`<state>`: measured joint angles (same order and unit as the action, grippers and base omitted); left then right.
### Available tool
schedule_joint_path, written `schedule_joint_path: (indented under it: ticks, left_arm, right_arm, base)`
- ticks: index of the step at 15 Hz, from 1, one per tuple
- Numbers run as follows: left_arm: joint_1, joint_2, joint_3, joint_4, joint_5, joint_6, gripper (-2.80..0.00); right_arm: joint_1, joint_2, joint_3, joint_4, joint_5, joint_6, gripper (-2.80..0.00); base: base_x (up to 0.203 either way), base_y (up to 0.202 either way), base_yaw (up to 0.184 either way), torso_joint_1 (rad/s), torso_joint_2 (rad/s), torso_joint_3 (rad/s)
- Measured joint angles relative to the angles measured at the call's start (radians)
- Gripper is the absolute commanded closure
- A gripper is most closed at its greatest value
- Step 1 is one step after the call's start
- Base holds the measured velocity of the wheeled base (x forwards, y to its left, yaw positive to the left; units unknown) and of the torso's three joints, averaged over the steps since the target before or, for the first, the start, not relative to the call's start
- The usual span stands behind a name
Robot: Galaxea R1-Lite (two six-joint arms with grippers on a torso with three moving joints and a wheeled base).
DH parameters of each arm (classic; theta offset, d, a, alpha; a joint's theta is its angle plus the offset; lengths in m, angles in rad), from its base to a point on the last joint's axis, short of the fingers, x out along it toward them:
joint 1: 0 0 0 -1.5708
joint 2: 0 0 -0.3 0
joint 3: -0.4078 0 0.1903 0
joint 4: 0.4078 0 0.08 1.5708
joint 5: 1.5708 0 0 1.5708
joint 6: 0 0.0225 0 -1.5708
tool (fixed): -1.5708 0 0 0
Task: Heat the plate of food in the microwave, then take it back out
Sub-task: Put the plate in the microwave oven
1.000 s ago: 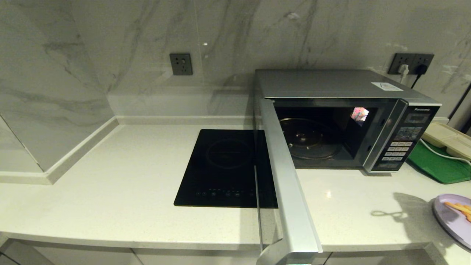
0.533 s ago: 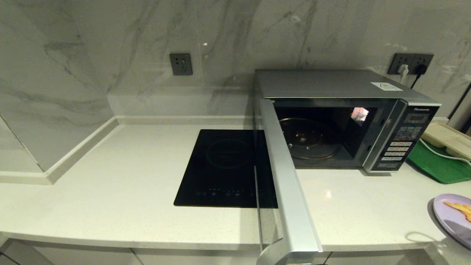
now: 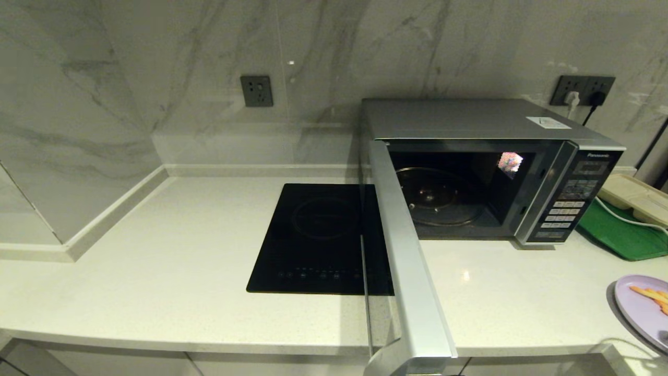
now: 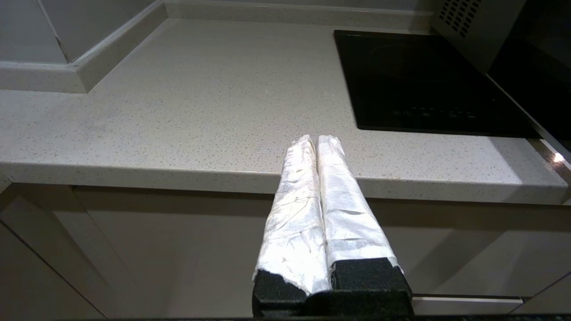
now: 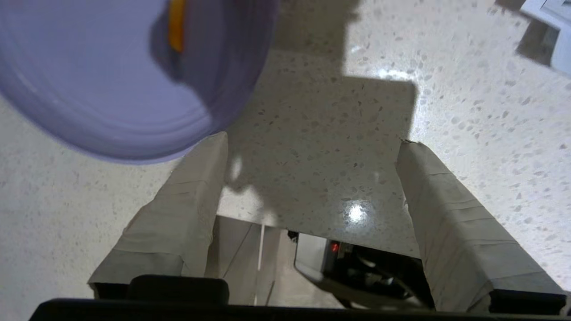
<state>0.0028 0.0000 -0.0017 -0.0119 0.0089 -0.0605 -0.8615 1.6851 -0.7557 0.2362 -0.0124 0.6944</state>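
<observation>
Plate (image 3: 641, 308) sat at the near right of the counter (image 3: 156, 271), cut off by the head view's right edge, lilac, with orange fries (image 3: 649, 295) on it. Lay well apart from the microwave (image 3: 469, 120), nearer and to the right. In the right wrist view, showed as a lilac disc (image 5: 111, 89) on the speckled stone, one fry (image 5: 176, 22) visible. Right gripper (image 5: 312, 147) hung just above the counter's near edge with taped fingers (image 5: 187, 196) spread wide, nothing between them, one fingertip just beside the plate's rim; touching or not could not be told. Microwave stood at the far right against the marble wall, door (image 3: 412, 266) swung fully out toward the near edge, glass turntable (image 3: 438, 201) bare inside, keypad (image 3: 569, 209) on its right. Black cooktop (image 3: 318, 240) lay flush in the counter left of the door. Green board (image 3: 621, 232) and beige tray (image 3: 634, 196) sat right of the microwave. Left gripper (image 4: 316, 140) was parked at the counter's near edge, left of the cooktop, taped fingers (image 4: 294, 209) pressed together, holding nothing.
</observation>
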Motion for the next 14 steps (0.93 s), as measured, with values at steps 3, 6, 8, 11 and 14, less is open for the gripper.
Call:
schedule_joint_path:
  ticks: [3, 6, 8, 11, 14]
  left_arm:
    - [0.000, 0.000, 0.000, 0.000, 0.000, 0.000, 0.00]
    - [0.000, 0.000, 0.000, 0.000, 0.000, 0.000, 0.00]
    - [0.000, 0.000, 0.000, 0.000, 0.000, 0.000, 0.00]
    - [0.000, 0.000, 0.000, 0.000, 0.000, 0.000, 0.00]
    - [0.000, 0.000, 0.000, 0.000, 0.000, 0.000, 0.00]
  right_arm:
    - [-0.010, 0.072, -0.007, -0.060, -0.009, 0.016, -2.80]
    - [-0.027, 0.137, -0.009, -0.120, -0.021, 0.017, -2.80]
    - [-0.036, 0.164, -0.017, -0.141, -0.019, 0.017, -2.80]
    - [-0.041, 0.195, -0.044, -0.143, -0.021, 0.034, -2.80]
    - [-0.042, 0.216, -0.063, -0.145, -0.021, 0.046, -2.80]
  base:
    - [0.000, 0.000, 0.000, 0.000, 0.00, 0.000]
    - [0.000, 0.000, 0.000, 0.000, 0.00, 0.000]
    - [0.000, 0.000, 0.000, 0.000, 0.00, 0.000]
    - [0.000, 0.000, 0.000, 0.000, 0.00, 0.000]
    - [0.000, 0.000, 0.000, 0.000, 0.00, 0.000]
